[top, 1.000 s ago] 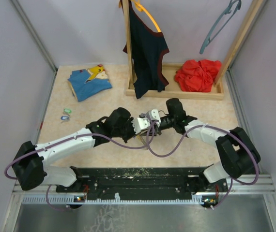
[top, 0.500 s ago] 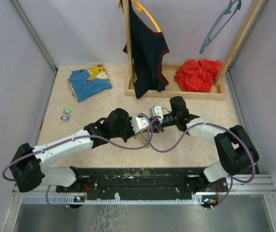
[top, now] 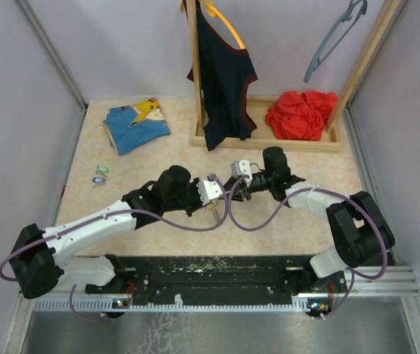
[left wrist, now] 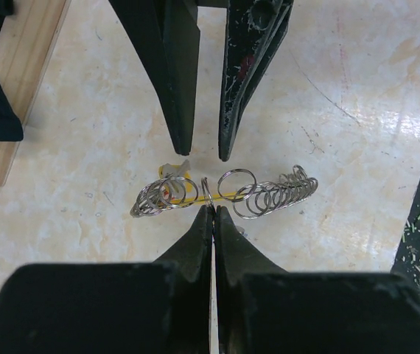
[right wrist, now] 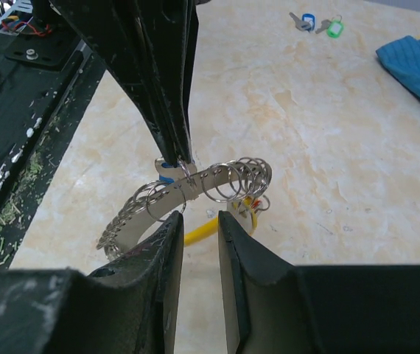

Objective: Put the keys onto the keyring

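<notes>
The keyring [left wrist: 225, 193] is a bunch of several thin wire rings strung on a curved metal strip, with a yellow piece and a small red bit; it also shows in the right wrist view [right wrist: 217, 179]. My left gripper [left wrist: 212, 212] is shut on one wire ring and shows from above in the right wrist view [right wrist: 181, 158]. My right gripper [right wrist: 197, 219] is open, facing the left one just short of the strip, gripping nothing. The blue key [right wrist: 307, 20] and the mint green key [right wrist: 333, 28] lie together on the table, far left in the top view [top: 100, 175].
A folded blue cloth [top: 135, 122] lies at the back left. A wooden rack [top: 269, 140] at the back holds a dark shirt [top: 223, 77] on an orange hanger and a red cloth [top: 302, 114]. A black rail [top: 210, 273] runs along the near edge.
The two grippers have drawn slightly apart: the left one hardly moved, the right one moved a little away to the right and back.
</notes>
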Motion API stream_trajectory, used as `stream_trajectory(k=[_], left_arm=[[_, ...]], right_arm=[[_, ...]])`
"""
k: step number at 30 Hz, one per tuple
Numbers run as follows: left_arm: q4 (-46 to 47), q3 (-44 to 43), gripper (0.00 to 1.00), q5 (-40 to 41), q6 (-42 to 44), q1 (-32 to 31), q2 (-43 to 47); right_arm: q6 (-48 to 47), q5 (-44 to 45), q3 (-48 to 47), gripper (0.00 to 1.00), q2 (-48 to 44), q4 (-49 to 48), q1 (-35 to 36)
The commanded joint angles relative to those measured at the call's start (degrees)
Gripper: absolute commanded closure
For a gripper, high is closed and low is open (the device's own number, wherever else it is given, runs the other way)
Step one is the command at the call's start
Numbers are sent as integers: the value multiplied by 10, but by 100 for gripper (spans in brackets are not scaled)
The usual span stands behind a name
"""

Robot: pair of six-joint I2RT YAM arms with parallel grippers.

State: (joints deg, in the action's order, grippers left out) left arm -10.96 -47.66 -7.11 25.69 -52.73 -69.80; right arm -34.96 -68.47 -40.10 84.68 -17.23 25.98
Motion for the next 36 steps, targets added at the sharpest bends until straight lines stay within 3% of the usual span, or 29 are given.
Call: stream_trajectory(k=[1, 16, 22, 26, 29, 31, 36], left_arm=[[-10, -27, 99, -27, 13, 4, -4], [-31, -52, 99, -44, 7, 11, -28], [-33, -56, 99, -51, 1, 13, -37], [-34, -56, 99, -53, -6, 17, -46], [-19, -45, 99, -46, -25, 26, -44], [9, -25, 91, -45, -42, 38, -31], [107, 36, 58, -45, -80, 54, 15]], right_arm=[[27, -34, 0, 74, -5, -65, 16], [24, -44, -24, 76, 16, -50, 45], [20, -46, -29, 85, 15, -38, 49], [32, -48, -31, 100, 14, -42, 49], [58, -43, -27, 100, 14, -65, 49], [89, -37, -13, 100, 12, -103, 47], [230, -37, 39, 100, 7, -309, 32]])
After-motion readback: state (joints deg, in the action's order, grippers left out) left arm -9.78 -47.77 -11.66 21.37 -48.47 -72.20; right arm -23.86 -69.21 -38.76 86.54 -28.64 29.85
